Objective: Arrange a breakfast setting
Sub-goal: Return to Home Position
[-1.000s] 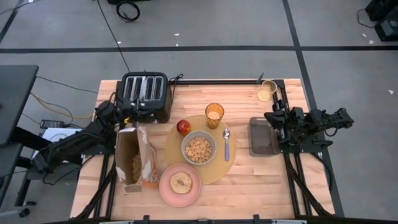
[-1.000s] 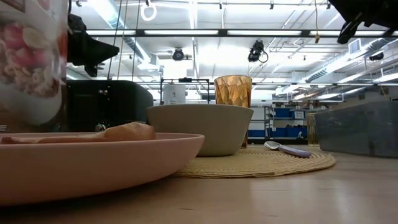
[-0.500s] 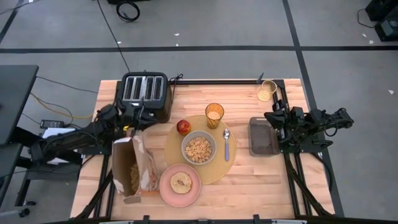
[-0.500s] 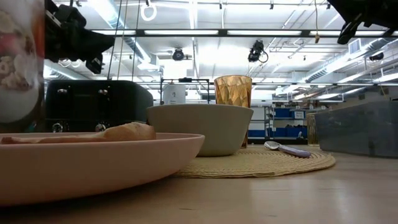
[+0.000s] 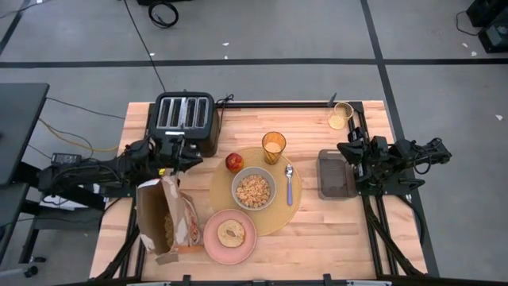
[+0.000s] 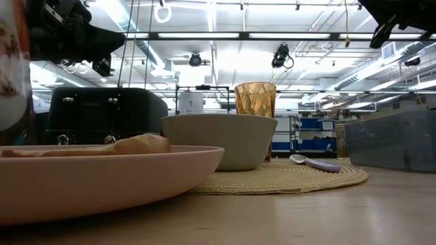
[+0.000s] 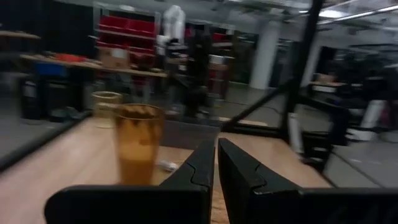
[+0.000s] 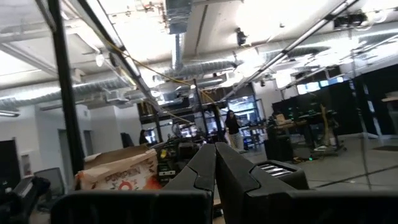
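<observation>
Breakfast looks all set. My left gripper (image 5: 181, 153) has pulled back to the toaster (image 5: 184, 117), shut and holding nothing. My right gripper (image 5: 347, 151) waits, shut too. The bowl (image 5: 253, 190), tumbler (image 5: 274, 145), spoon (image 5: 289, 184) and apple (image 5: 234, 162) sit on the placemat (image 5: 274, 216). The plate (image 5: 213, 242) with toast (image 5: 232, 233) touches its edge.

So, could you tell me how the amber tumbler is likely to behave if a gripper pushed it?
The amber tumbler is taller than wide, so a push near its rim would probably tip it. It seems to hold liquid, so it may spill onto the woven placemat. Its faceted wall should probably offer some grip.
</observation>
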Robot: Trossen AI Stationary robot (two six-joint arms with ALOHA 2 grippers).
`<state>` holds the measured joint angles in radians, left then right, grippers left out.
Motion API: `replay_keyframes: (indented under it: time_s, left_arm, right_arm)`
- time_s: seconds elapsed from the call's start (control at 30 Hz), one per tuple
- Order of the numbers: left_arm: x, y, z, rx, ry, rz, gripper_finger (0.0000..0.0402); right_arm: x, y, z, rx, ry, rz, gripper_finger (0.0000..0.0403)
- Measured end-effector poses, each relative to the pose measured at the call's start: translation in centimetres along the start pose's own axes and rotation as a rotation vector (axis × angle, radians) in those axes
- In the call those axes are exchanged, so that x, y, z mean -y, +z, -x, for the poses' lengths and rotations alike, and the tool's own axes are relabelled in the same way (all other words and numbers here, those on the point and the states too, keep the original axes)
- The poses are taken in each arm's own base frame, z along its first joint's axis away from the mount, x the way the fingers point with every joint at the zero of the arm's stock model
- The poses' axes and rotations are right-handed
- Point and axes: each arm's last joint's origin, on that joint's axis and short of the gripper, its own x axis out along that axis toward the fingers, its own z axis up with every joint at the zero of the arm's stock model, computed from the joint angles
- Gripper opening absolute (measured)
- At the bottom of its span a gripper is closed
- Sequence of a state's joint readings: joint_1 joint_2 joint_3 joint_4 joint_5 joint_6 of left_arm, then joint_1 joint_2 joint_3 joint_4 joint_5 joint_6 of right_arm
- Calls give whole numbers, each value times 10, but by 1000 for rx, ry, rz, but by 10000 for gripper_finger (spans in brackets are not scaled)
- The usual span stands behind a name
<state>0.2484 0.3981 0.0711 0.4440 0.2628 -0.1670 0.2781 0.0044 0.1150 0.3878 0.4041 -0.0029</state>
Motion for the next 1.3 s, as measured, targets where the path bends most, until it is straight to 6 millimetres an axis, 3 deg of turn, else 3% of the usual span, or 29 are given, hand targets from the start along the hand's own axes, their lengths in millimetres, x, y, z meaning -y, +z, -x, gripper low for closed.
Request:
replay_keyframes:
  time_s: [0.23, 0.5, 0.93, 1.07, 1.3]
  left_arm:
    - [-3, 0, 0, 17, 136, -73, 27]
    - [-2, -1, 3, 4, 143, -49, 27]
    - [3, 2, 30, 46, 220, -107, 27]
    - [0, -16, 28, 28, 225, -46, 27]
    - [7, -16, 26, 23, 160, -62, 27]
  right_arm:
    - [2, 0, 0, 0, -55, 0, 18]
    - [1, 0, 0, 1, -43, -60, 18]
    - [1, 0, 0, 3, -31, -70, 18]
    - [1, 0, 0, 1, -37, -29, 18]
    - [0, -11, 1, -88, 0, -14, 18]
